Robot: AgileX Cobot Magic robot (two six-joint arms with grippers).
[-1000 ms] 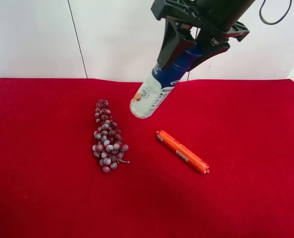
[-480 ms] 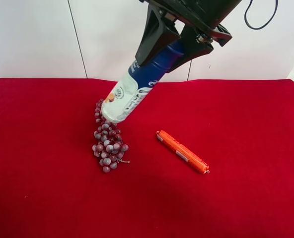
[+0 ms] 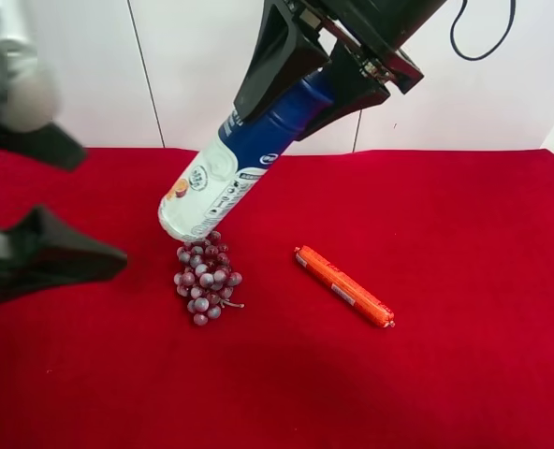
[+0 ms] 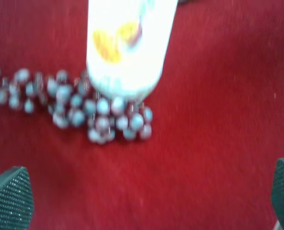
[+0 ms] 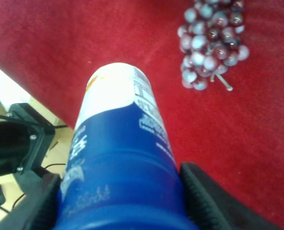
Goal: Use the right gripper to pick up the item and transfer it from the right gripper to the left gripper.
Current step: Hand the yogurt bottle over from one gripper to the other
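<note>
The item (image 3: 228,176), a white bottle with a blue upper label and an orange fruit mark, hangs tilted in the air above the red cloth. My right gripper (image 3: 310,89) is shut on its blue top end, and its white base points down toward the exterior high view's left. In the right wrist view the item (image 5: 118,158) fills the space between the fingers of the right gripper (image 5: 125,206). My left gripper (image 3: 104,208) stands open at that view's left edge, apart from the bottle. The left wrist view shows the item's base (image 4: 130,43) ahead of the open left gripper (image 4: 147,196).
A purple grape bunch (image 3: 204,281) lies on the red cloth (image 3: 464,234) just below the bottle's base. An orange sausage-shaped tube (image 3: 344,286) lies to its right. A white wall stands behind the table.
The right arm has carried the bottle toward the exterior high view's left, over the grapes. The left gripper has come into view at the left edge.
</note>
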